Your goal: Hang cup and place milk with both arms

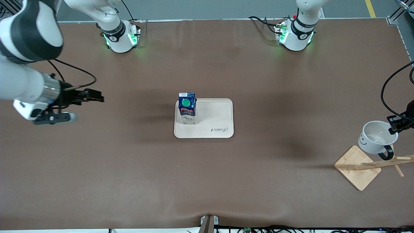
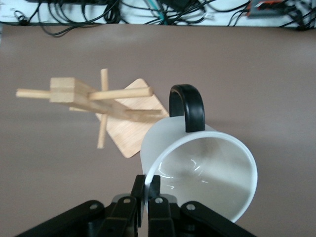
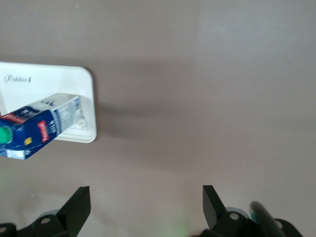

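Gripping the cup (image 2: 197,173) by its rim, the left gripper (image 2: 148,190) holds it over the wooden rack (image 2: 89,98) at the left arm's end of the table (image 1: 129,178), one finger inside the wall and one outside. The black loop handle (image 2: 187,106) points away from the gripper toward the rack's pegs, close to one but not yet on it. Treat the cup as rigid, glossy and probably breakable: a rim pinch can slip or pivot, so you should move it slowly and keep the handle loop lined up with a peg. The rack looks light and may shift if bumped.

The right gripper (image 3: 143,207) is moving with fingers spread wide and empty, well apart from the milk (image 1: 187,108). The milk stands upright on the pale tray (image 1: 216,118), at the tray edge nearest that gripper. Should you regrasp the carton, take its flat side panels; it is light and dents easily.
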You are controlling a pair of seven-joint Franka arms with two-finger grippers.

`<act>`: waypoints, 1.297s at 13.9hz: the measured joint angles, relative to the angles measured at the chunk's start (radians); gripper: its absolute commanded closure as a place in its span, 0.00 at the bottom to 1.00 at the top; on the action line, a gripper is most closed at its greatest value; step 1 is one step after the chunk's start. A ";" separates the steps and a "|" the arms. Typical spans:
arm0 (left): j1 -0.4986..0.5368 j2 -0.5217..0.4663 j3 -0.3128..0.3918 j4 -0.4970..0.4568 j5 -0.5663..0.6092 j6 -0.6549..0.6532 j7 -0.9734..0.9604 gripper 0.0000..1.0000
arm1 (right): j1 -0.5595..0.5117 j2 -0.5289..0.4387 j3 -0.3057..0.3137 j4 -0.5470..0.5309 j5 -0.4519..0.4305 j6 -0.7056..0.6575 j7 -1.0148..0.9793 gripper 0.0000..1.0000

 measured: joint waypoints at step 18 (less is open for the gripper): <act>0.113 0.075 0.004 0.001 -0.126 0.100 0.196 0.99 | 0.415 0.257 0.001 -0.001 0.109 0.318 0.335 0.00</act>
